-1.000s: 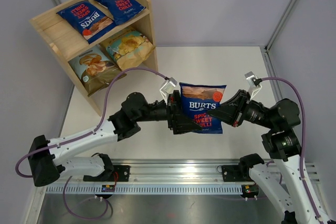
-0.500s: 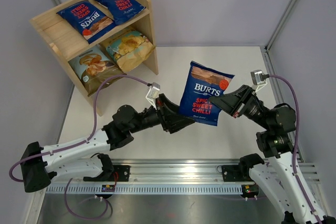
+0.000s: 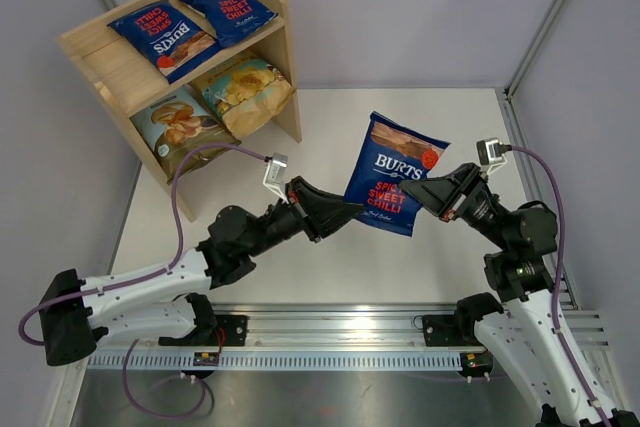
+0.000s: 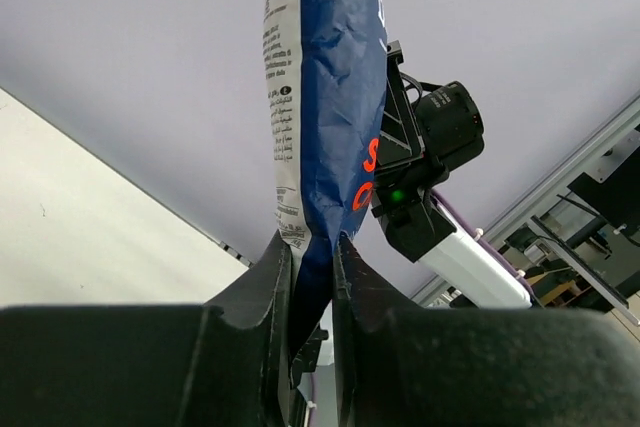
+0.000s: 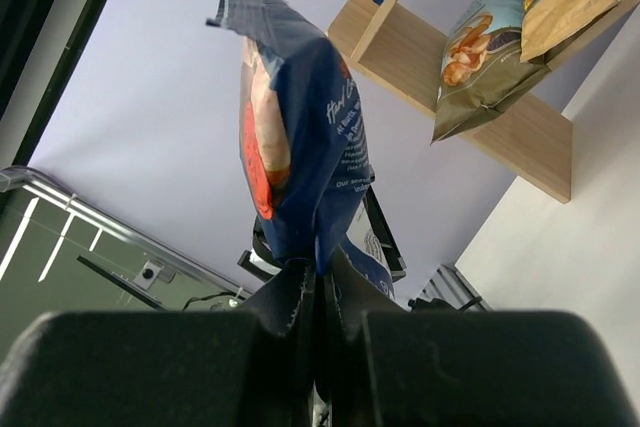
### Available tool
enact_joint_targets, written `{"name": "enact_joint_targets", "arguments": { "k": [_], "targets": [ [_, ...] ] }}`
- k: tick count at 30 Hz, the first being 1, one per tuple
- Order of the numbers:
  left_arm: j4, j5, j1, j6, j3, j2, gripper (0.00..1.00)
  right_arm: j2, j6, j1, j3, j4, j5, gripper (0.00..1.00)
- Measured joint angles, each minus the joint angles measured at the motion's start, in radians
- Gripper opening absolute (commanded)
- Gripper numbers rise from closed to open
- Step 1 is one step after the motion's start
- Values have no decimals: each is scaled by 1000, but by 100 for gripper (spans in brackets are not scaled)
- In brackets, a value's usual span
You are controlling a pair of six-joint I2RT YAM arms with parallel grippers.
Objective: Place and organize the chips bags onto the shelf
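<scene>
Hanging in the air above the middle of the table [image 3: 450, 127], the third blue bag [image 3: 395, 175] stands nearly upright with its label facing up, pinched at its lower end from both sides. The right gripper [image 3: 418, 194] is clamped on the lower right edge; its wrist view shows the fingers [image 5: 290, 297] pressed together with only the seam between them. The left gripper [image 3: 355, 211] is closed on the lower left corner, and its own camera shows the foil squeezed between its fingers [image 4: 270, 277].

Two grips on one bag looks like a hand-over. The shelf [image 3: 100, 57] sits at the far left corner of the table, on the left arm's side, so that arm seems the natural one to carry the bag over.

Two matching blue bags [image 3: 160, 37] lie on the top tier, with bare wood at its left end. A pale blue bag [image 3: 178, 127] and a tan bag [image 3: 245, 92] lean in the lower tier. The spare spot up top, beside its twins, looks like the tidy home for this one. The right gripper would need to let go first.
</scene>
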Motion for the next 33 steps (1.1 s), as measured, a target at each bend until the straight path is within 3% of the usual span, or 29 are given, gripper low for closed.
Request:
{"name": "enact_joint_targets", "arguments": {
  "k": [1, 4, 7, 9, 11, 14, 22, 28, 33],
  "targets": [
    [3, -1, -1, 0, 0, 2, 10, -1, 1, 0, 0, 0, 1, 11],
    [1, -5, -1, -2, 0, 3, 1, -6, -11, 0, 1, -15, 10, 36],
    [-30, -23, -1, 4, 0, -7, 0, -13, -52, 0, 8, -74, 32, 73],
    [-73, -37, 0, 14, 0, -30, 0, -13, -101, 0, 23, -142, 57, 86],
    [-131, -60, 0, 28, 0, -72, 0, -13, -158, 0, 46, -224, 89, 91],
    [-235, -95, 13, 50, 18, -145, 0, -13, -233, 0, 89, -340, 135, 96],
    [-505, -178, 115, 68, 185, -267, 0, -33, -378, 0, 168, -612, 310, 96],
    [-831, -303, 173, 82, 532, -196, 0, -32, -417, 0, 169, -703, 354, 97],
    [-1085, -377, 353, 64, 834, -88, 0, -32, -433, 0, 169, -736, 369, 97]
  ]
}}
